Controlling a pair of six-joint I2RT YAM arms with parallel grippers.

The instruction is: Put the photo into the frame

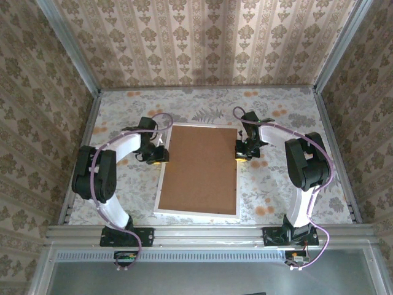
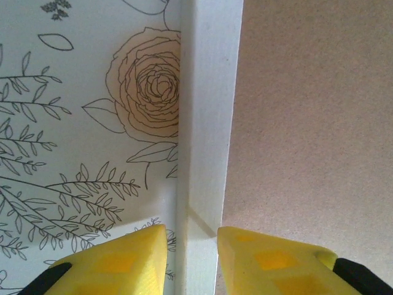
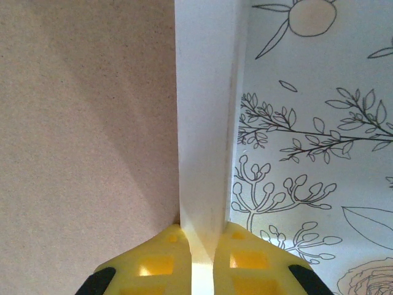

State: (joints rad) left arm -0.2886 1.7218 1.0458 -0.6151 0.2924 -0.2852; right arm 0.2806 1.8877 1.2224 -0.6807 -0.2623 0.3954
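The white frame (image 1: 196,213) lies flat mid-table, back side up, with a plain brown board (image 1: 199,169) covering its opening. The photo is hidden. My left gripper (image 1: 161,155) is at the frame's left rim near its middle. In the left wrist view its yellow fingers (image 2: 141,258) straddle the rim (image 2: 209,92) of the frame, open, with a sliver of tablecloth showing outside the rim. My right gripper (image 1: 241,153) is at the right rim. In the right wrist view that gripper (image 3: 201,236) is shut on the white rim (image 3: 206,92) of the frame, pads pressed on both sides.
A floral tablecloth (image 1: 276,190) covers the table, with patterned walls close on three sides. A metal rail (image 1: 209,233) runs along the near edge by the arm bases. The brown board (image 2: 307,123) lies level inside the rim.
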